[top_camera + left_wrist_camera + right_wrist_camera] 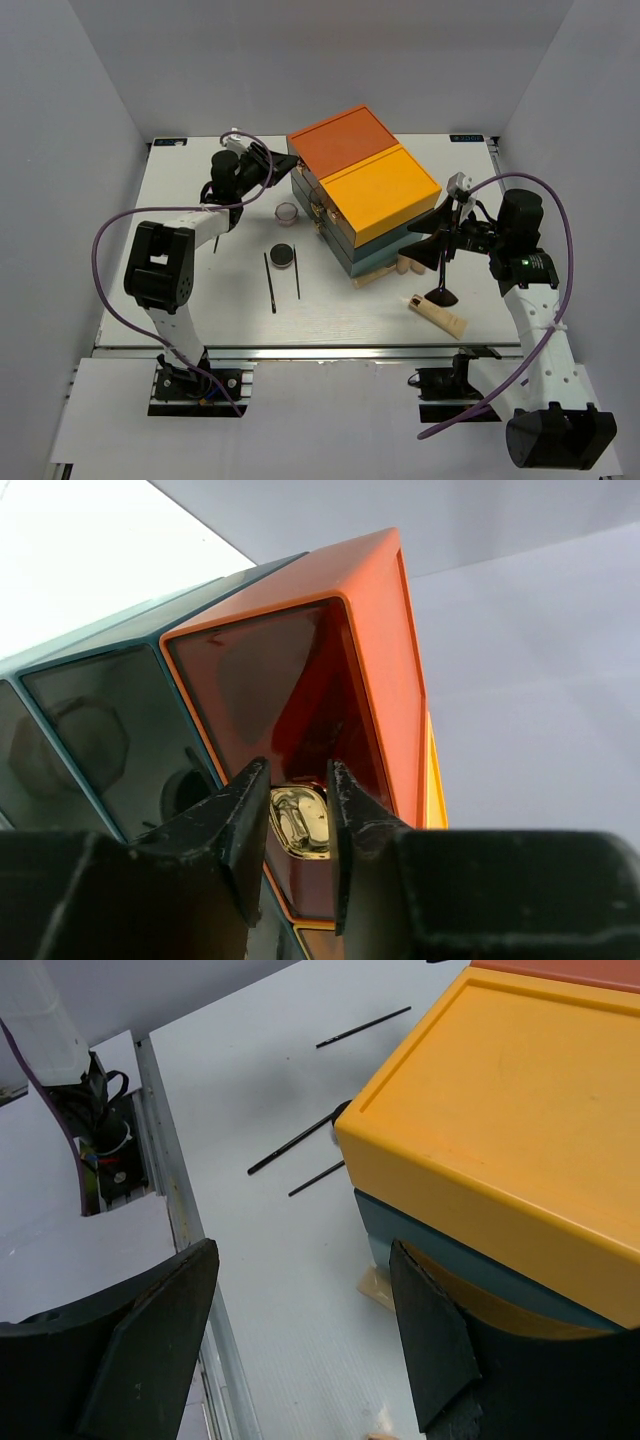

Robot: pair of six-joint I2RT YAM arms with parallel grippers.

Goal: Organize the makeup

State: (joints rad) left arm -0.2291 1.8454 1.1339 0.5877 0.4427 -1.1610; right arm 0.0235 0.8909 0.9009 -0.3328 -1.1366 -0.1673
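Observation:
The drawer box stands mid-table with an orange top [345, 140] and a yellow top [385, 195]. My left gripper [288, 165] is at its left face, jaws closing on the gold knob [300, 822] of the orange drawer front [300, 695]. My right gripper [420, 238] is open and empty at the box's right side; it also shows in the right wrist view [300, 1340]. On the table lie a pinkish jar [287, 212], a black compact [283, 255], two thin black sticks [271, 283], a beige tube [437, 315], an upright black brush [443, 285] and beige sponges [408, 265].
The teal lower part of the box [450, 1250] is clear of my right finger [430, 1345]. Thin black sticks [295, 1145] lie on the white table [260, 1260]. The table's metal front rail [170, 1190] runs to the left. White walls enclose the table.

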